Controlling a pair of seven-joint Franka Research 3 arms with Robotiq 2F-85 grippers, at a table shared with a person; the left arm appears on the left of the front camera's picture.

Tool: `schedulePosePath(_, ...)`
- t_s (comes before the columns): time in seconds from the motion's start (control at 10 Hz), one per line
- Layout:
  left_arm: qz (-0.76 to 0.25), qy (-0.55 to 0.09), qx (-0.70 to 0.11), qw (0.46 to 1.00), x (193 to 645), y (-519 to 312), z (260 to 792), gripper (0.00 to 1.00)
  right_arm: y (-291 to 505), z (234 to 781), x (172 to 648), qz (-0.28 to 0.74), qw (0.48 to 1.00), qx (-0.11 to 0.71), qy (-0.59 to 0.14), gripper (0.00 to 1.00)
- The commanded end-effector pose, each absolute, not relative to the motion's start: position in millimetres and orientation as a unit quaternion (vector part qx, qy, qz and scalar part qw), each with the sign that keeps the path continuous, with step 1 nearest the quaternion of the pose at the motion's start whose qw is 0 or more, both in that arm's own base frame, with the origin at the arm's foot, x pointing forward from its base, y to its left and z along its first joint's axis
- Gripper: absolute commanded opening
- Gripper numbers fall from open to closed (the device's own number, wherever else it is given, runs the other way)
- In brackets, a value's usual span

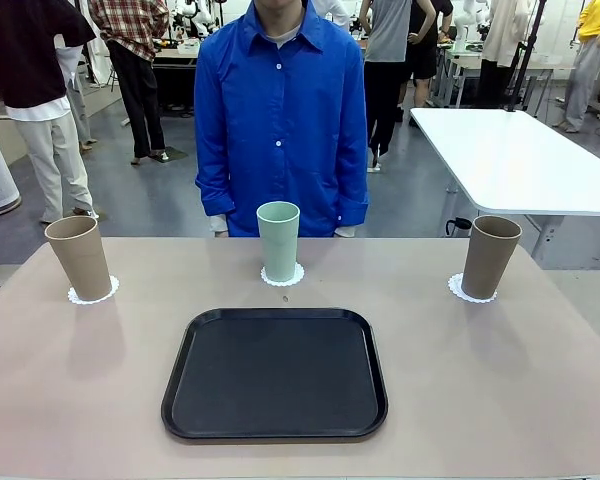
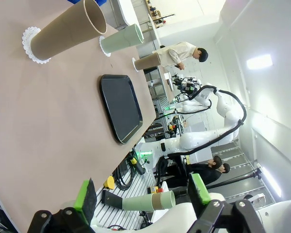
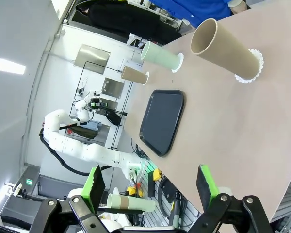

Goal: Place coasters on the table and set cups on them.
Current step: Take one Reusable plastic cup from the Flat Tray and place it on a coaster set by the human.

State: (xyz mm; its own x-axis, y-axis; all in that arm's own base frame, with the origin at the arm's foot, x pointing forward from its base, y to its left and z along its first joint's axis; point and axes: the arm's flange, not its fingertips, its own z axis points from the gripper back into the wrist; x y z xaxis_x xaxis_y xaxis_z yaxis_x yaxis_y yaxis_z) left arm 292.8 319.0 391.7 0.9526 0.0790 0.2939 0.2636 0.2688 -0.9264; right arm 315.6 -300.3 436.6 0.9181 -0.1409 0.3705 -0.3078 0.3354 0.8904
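Front view, catalogued: three cups are set upright on three coasters along the far half of the table (image 1: 60,380) — a tan cup (image 1: 79,257) on the left coaster (image 1: 93,294), a mint cup (image 1: 278,240) on the middle coaster (image 1: 282,277), a tan cup (image 1: 490,256) on the right coaster (image 1: 467,292). The task is judged complete; only a check that each cup is centred on its doily is called for. A black tray (image 1: 275,373), bare, is placed nearer. A person in blue is stationed opposite. Left gripper (image 2: 144,196) and right gripper (image 3: 153,183) are seen released, jaws spread, nothing grasped, clear of the tabletop. Surface: matte beige. Room: busy workshop, white table beyond.
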Motion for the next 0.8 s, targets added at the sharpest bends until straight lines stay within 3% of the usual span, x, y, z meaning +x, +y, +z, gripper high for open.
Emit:
schedulePosePath(0.0,-0.051,-0.139,-0.599,0.787,292.0,317.2,394.8,1.00,-299.9,434.0,313.0,0.057,0.792,0.578,-0.189,1.00)
schedulePosePath(0.7,-0.051,-0.139,-0.599,0.787,292.0,317.2,394.8,1.00,-299.9,434.0,313.0,0.057,0.792,0.578,-0.189,1.00)
